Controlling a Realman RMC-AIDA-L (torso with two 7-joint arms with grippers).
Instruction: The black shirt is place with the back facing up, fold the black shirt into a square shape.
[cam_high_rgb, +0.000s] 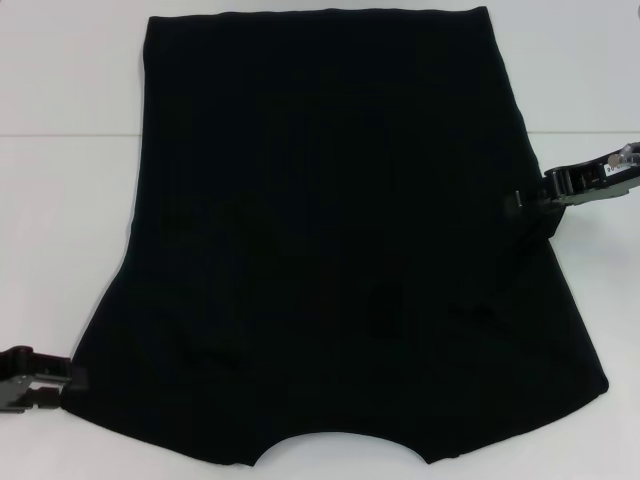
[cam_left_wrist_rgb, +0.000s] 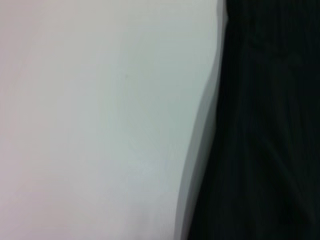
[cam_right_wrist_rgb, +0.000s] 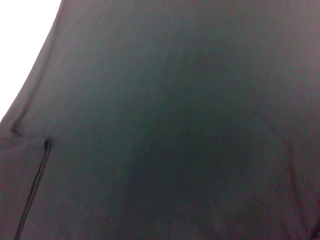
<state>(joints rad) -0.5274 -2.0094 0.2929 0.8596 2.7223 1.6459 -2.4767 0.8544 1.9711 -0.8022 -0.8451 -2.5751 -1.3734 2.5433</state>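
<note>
Across the white table (cam_high_rgb: 60, 150) before me lies the black shirt (cam_high_rgb: 330, 230), spread flat and filling most of the head view. Its long axis runs away from me: the curved neckline sits at the near edge, the straight hem at the far edge, and the cloth flares wider toward me where the sleeves seem tucked in under the body. No lettering shows on the upper face.

My right gripper (cam_high_rgb: 525, 200) reaches in level from the right side and meets the shirt's right edge about halfway along; whether its jaws are parted or pinched on the cloth I cannot tell, since black fingers blend into black fabric. My right wrist view shows dark cloth (cam_right_wrist_rgb: 175, 125) with a seam or folded edge in one corner and a bit of white table in the upper left.

My left gripper (cam_high_rgb: 40, 380) rests low at the near left corner, just beside the shirt's edge (most of the arm is cut off by the frame), and its jaws are parted. My left wrist view shows bare table (cam_left_wrist_rgb: 100, 115) next to the shirt's edge (cam_left_wrist_rgb: 265, 130).
</note>
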